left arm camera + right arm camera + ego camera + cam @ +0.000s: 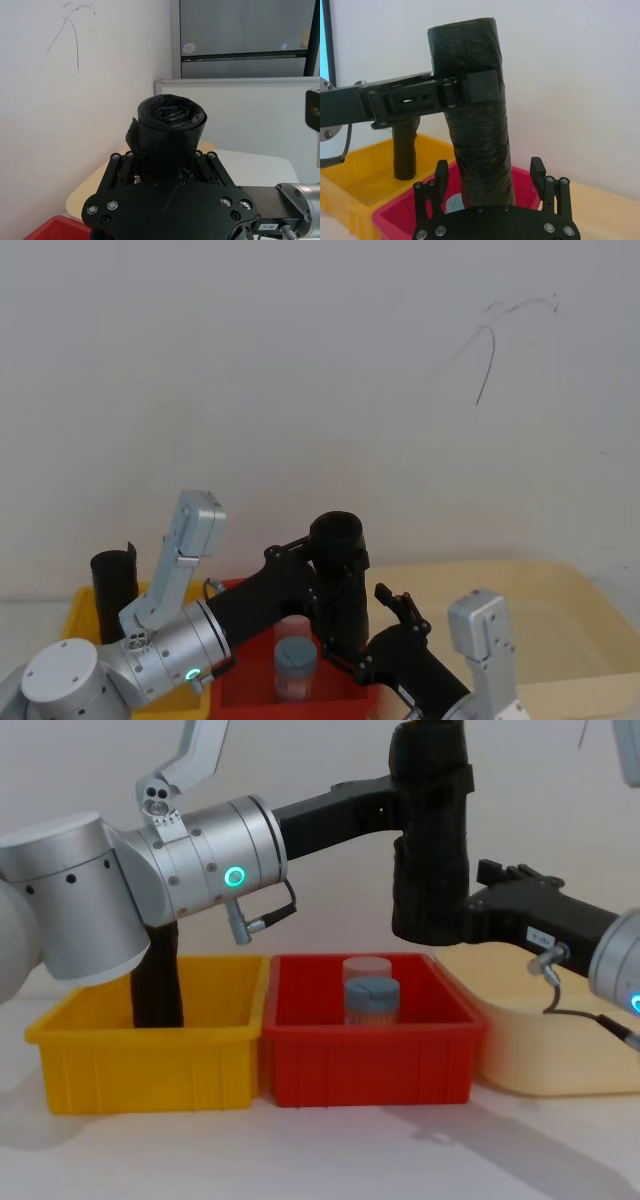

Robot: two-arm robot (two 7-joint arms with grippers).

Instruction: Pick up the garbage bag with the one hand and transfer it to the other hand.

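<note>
Sideways from 9 o'clock, the left gripper [432,792] clamps the upright garbage bag [430,880] near its top; the right gripper's [489,173] wide jaws straddle its base.

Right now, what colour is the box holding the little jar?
The box is red, clearest in the chest view.

In the chest view the garbage bag [430,840] runs off the frame at 12 o'clock, so its top end is cut away. The right gripper [452,925] has its fingertips on either side of the bag's lower end. At 9 o'clock the black roll [158,985] in the yellow bin [140,1060] is half covered by the silver wrist [200,855]. In the red bin [365,1065], a pale jar [367,967] stands mostly hidden behind a blue-lidded jar [372,1005].
</note>
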